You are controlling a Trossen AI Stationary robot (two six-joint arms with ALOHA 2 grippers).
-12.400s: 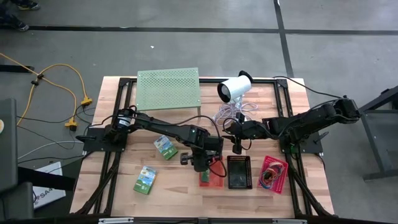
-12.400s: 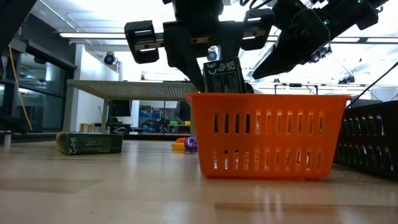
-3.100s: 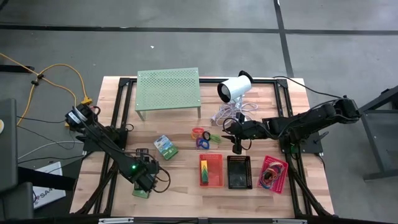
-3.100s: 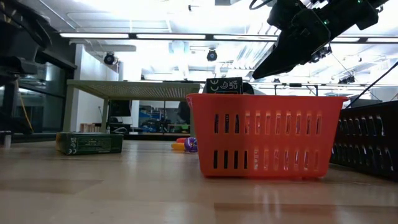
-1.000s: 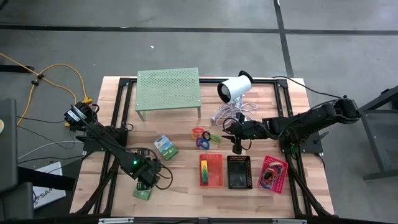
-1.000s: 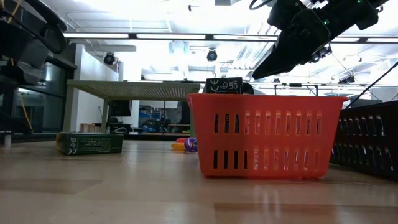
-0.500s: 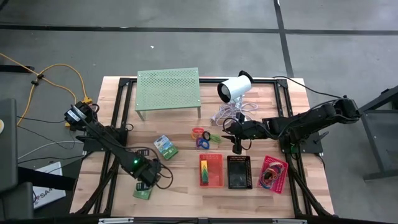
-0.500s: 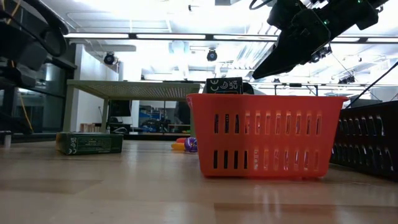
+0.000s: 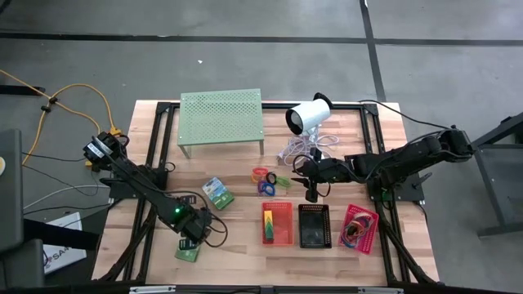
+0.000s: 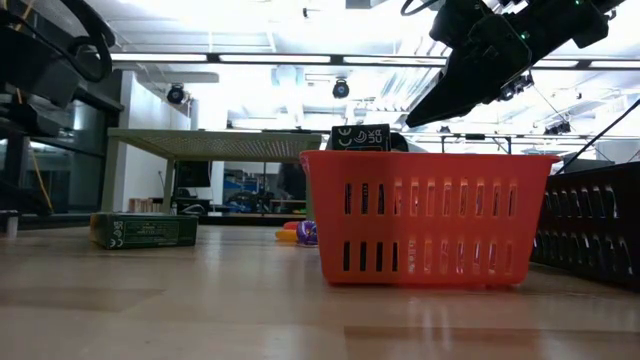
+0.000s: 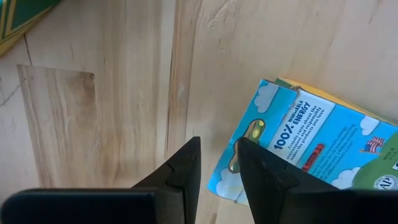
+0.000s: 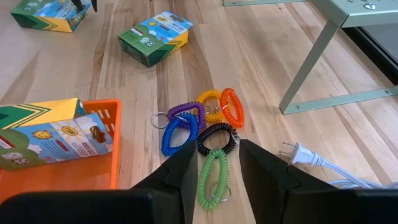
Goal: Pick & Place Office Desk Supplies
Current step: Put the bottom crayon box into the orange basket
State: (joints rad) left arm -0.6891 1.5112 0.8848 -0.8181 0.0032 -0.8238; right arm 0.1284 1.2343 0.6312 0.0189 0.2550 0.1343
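- Near the table's left front edge, the left gripper (image 9: 193, 233) sits low over a green pack (image 9: 186, 252), and the arm hides much of it from above.
- Its wrist view shows the two fingers (image 11: 186, 167) with a narrow gap. The pack's corner (image 11: 311, 155) meets the inner edge of one finger; the rest runs out of frame.
- I cannot tell whether the left gripper is pinching that corner or only standing beside it.
- The low view cuts this pack off entirely and shows only part of the left arm (image 10: 40, 60) at the left edge.
- A second pack (image 9: 217, 192) lies flat farther in, apart from everything.
- A third pack (image 12: 43, 134) stands in the red basket (image 9: 277, 223), its top just above the rim (image 10: 360, 137).
- The black basket (image 9: 315, 225) is right of the red one; the low view shows only a sliver of it (image 10: 600, 225).
- The pink basket (image 9: 359, 227), farthest right, holds tangled bands too small to sort.
- The coloured loops (image 12: 199, 124) lie in a cluster on the wood beyond the red basket, which mostly hides them in the low view.
- The right gripper (image 12: 217, 148) hangs above the table just right of the loops, fingers slightly parted and grasping nothing.
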